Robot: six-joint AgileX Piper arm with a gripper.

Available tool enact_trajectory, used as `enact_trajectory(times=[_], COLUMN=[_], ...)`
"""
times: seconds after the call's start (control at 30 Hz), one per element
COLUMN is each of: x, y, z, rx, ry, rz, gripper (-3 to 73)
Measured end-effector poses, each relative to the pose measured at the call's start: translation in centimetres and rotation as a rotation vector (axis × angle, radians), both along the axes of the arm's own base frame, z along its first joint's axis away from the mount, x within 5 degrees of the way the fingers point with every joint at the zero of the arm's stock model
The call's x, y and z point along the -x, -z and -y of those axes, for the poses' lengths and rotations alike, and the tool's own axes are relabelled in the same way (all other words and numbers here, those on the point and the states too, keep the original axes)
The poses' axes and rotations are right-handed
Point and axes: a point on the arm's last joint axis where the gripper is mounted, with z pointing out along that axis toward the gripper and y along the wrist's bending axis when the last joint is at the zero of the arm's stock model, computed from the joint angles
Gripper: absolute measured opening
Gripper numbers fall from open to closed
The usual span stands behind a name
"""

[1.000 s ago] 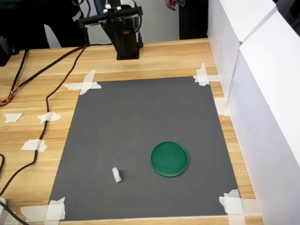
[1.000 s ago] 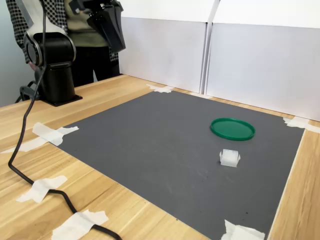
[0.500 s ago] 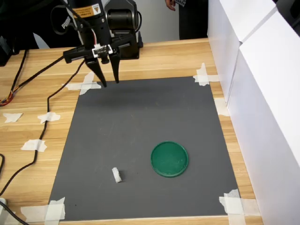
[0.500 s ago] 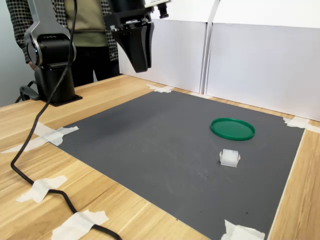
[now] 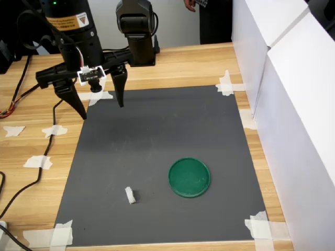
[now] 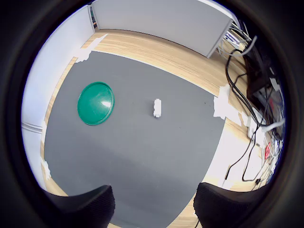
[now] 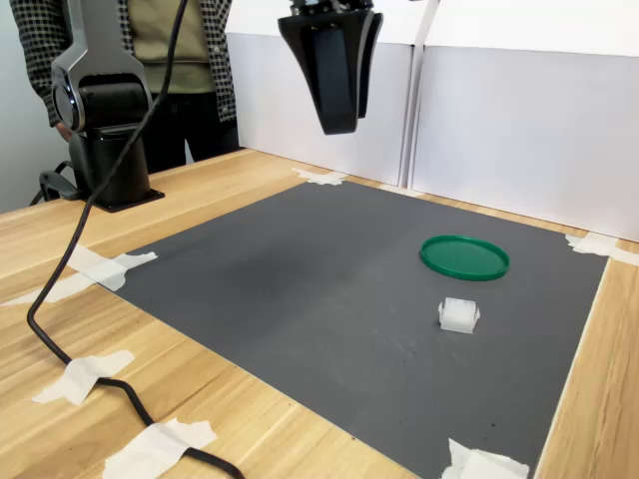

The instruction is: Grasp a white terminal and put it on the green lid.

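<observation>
The white terminal [image 5: 130,195] is a tiny stepped block lying on the grey mat [image 5: 157,130] near its front edge, also seen in the wrist view [image 6: 157,108] and the second exterior view [image 7: 458,314]. The green lid [image 5: 189,177] lies flat a short way to the first exterior view's right of it and shows in the other views too [image 6: 96,103] [image 7: 464,256]. My gripper [image 5: 100,107] hangs open and empty high above the mat's far left part, well away from both. In the second exterior view the gripper [image 7: 334,120] points down, fingers [image 6: 90,209] spread wide.
White foam-board walls [image 5: 293,94] stand along the first exterior view's right side. Black cables [image 5: 49,120] and tape scraps [image 5: 37,162] lie on the wooden table [image 5: 183,65] at the first exterior view's left. The arm's base [image 7: 110,150] stands at the back, with a person [image 7: 170,60] behind it.
The arm has swung out from its base and come forward over the mat's far left part. The fingers have spread wider apart. Terminal and lid have not moved.
</observation>
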Motion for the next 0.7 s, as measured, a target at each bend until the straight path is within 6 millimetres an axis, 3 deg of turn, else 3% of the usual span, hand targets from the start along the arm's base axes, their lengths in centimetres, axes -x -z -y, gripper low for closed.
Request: enact_trajectory(times=[0.4, 0.7], x=[-3.8, -6.8], y=[3.6, 4.7], z=[-0.1, -2.2], rx=[0.005, 0.028], ry=[-0.094, -0.094], rz=[-0.014, 0.0], gripper=[70.3, 70.2])
